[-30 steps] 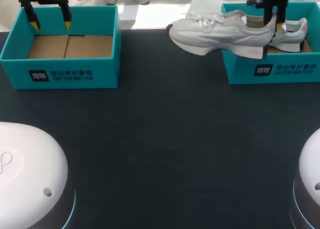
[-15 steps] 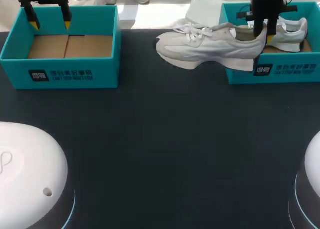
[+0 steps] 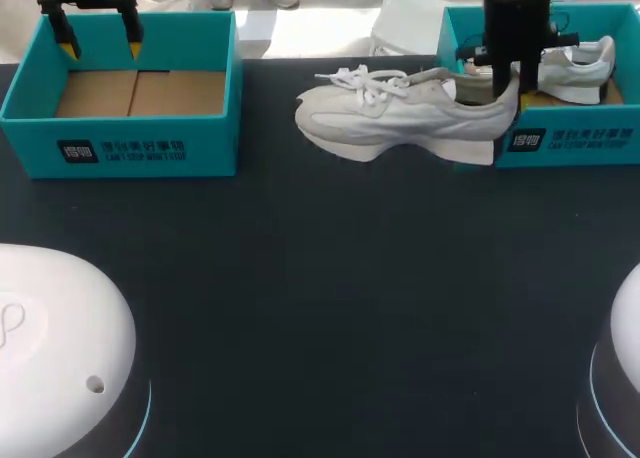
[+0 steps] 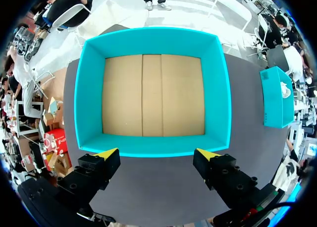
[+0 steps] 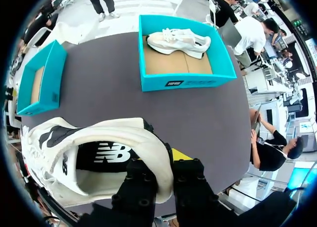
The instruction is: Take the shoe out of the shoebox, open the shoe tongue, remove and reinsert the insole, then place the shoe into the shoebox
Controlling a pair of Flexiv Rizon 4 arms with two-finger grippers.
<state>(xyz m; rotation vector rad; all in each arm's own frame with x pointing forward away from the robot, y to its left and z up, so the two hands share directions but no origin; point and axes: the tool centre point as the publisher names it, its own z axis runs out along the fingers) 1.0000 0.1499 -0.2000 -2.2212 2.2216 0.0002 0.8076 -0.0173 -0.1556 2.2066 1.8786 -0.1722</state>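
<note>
Presently, over the dark matte counter [image 3: 320, 278], just beside the teal cardboard shoebox [image 3: 575, 150] holding a second white shoe [image 3: 578, 63], the white lace-up sneaker [image 3: 400, 118] hangs by its heel collar alone, pinched by our right pincer [image 3: 508, 78]. We judge the unsupported toe may sag and slip free. Our left pincer [image 4: 157, 155] stands spread.
</note>
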